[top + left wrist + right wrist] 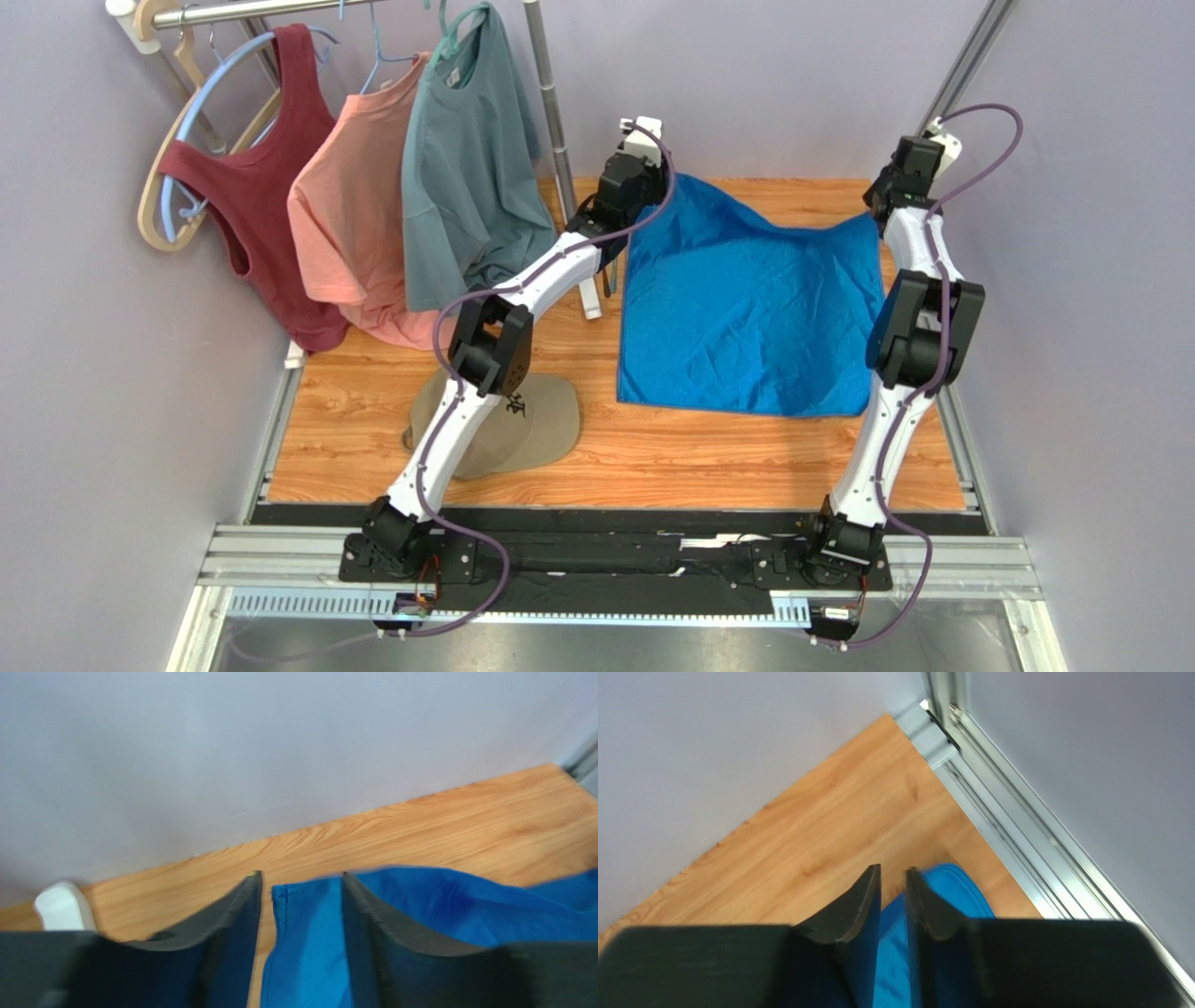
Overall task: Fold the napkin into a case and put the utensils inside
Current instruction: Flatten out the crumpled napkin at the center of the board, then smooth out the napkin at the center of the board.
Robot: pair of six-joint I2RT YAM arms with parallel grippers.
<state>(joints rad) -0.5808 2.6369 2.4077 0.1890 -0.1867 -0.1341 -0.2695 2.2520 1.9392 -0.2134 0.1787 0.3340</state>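
Left claw (300, 875) first: fingers parted to a middling gap, and the napkin's (744, 308) hemmed corner sits loose between them, not pinched. Over to the right claw (893, 869): a narrow gap with blue cloth filling it, but whether it grips or merely straddles the cloth, I cannot tell.

Both claws are at the far edge of the surface (673, 455), one at each far corner of the napkin. From above, the napkin lies spread as one broad sheet on the right half of the surface, far corners a bit raised and rumpled, near edge flat.

Progress? Early, by my reading. No fold line shows, no narrow pouch, so the case is not made. All the folding is left, and then the loading of the utensils.

As for the utensils, I can't pick them out. A slim dark shape beside the napkin's left edge, close to the left arm, might be one, but it is too small to call. Wrist views are blurred and show only corners. A cap (540, 420) sits near left, partly behind the arm.
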